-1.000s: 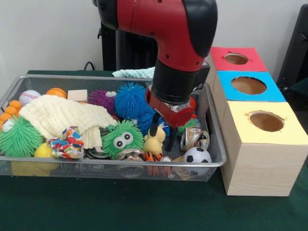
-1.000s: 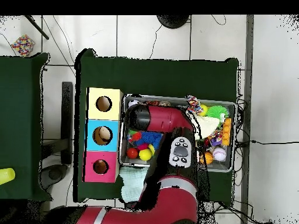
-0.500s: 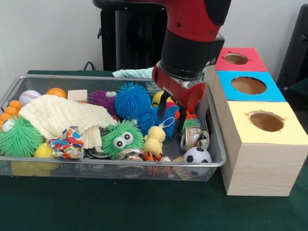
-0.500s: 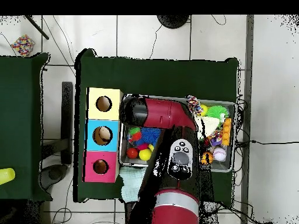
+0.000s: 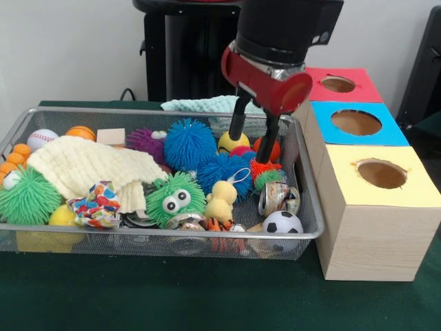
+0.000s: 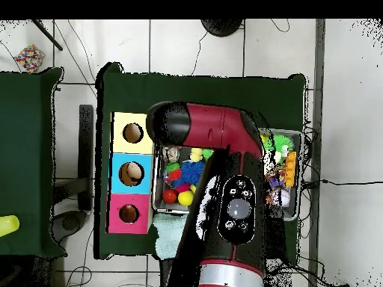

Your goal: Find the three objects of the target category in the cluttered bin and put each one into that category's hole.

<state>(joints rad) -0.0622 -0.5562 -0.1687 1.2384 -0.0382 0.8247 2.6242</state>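
Gripper [image 5: 252, 143] hangs above the right end of the wire bin [image 5: 306, 207], fingers spread apart with nothing between them — empty. Target category isn't stated, so which three items count can't be told; likely candidates are the spiky koosh balls: blue spiky ball [image 5: 188, 143], a second blue spiky one [image 5: 224, 172] just below the fingertips, purple spiky ball [image 5: 145, 141], small orange-red spiky ball [image 5: 260, 167] beside a green one [image 5: 271, 177]. All sit in the bin; none shows in a hole. Three boxes stand right of the bin — red-topped box [image 5: 337, 84], blue-topped box [image 5: 357, 123], yellow-topped box [image 5: 382, 174] — each with a round hole. Judgement: a pick has yet to land, so the task looks early. To do it well, centre the open fingers over one ball only, clear of the yellow ball [image 5: 233, 141] and the yellow duck toy [image 5: 221, 201], come straight down, close on the ball's body rather than its soft spikes. Crushed can [image 5: 278, 197] and soccer ball [image 5: 282, 222] lie near the bin's front right; keep clear of the mesh wall. Cream knit cloth [image 5: 86, 165] may hide more items.
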